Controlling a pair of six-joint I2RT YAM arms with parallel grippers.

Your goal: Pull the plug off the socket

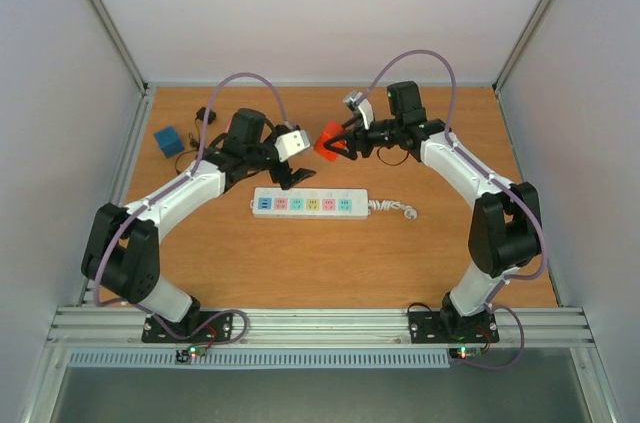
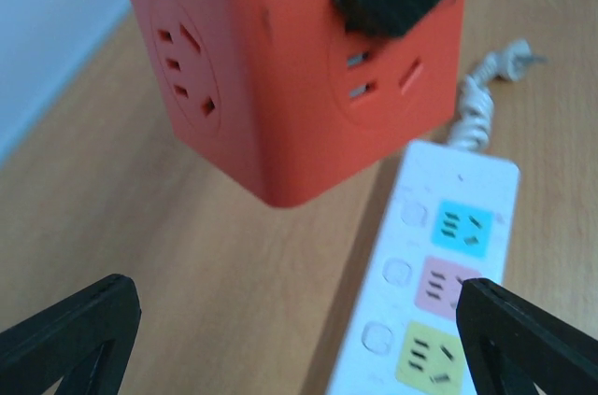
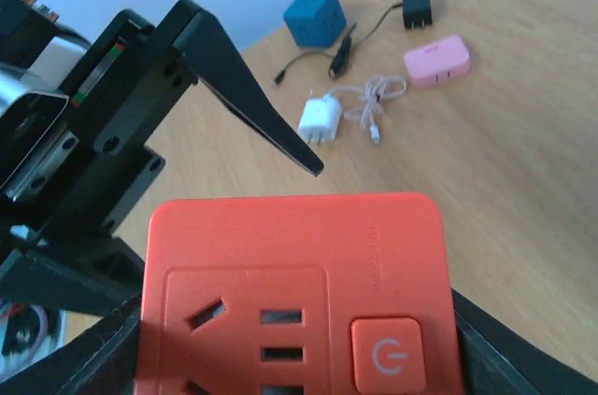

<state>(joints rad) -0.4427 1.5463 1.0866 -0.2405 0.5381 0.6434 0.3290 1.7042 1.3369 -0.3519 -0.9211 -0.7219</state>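
Holding orange cube [image 1: 327,140] aloft in clamped right gripper [image 1: 338,143], well above the wooden table [image 1: 330,263]; facing it with left gripper [image 1: 295,176] spread wide and empty, fingertips near the cube's lower edge, not touching. Below, flat mid-table: white socket strip [image 1: 305,203], curly cord [image 1: 392,208] trailing right, open wood along both long edges

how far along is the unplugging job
Done, apparently: the white power strip has every outlet empty, and the orange cube socket shows no plug on its visible faces. In hand: the right gripper holds that cube raised; the left gripper is open, empty. Left: possibly just setting the cube down.
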